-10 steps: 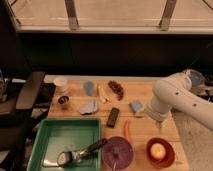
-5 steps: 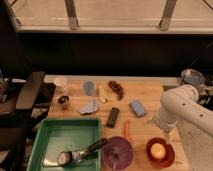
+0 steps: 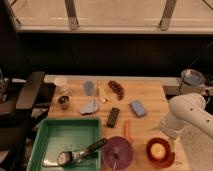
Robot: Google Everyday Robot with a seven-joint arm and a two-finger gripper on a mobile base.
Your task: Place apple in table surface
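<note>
The apple (image 3: 158, 151), pale yellow with an orange blush, lies inside a red bowl (image 3: 167, 160) at the front right of the wooden table surface (image 3: 147, 95). My white arm (image 3: 189, 114) comes in from the right and bends down. My gripper (image 3: 173, 140) hangs at its end, just above the right rim of the red bowl and close beside the apple. It is mostly hidden by the arm.
A purple plate (image 3: 118, 152) and an orange carrot (image 3: 127, 131) lie left of the bowl. A green tray (image 3: 55, 137) with a dark-handled scoop (image 3: 80, 152) is at front left. A black bar (image 3: 113, 116), blue sponge (image 3: 137, 107) and blue cloth (image 3: 90, 106) sit mid-table, and cups at the back left.
My arm has swung to the right and lowered, bringing the gripper from mid-table to the red bowl. The apple and other objects have not moved.
</note>
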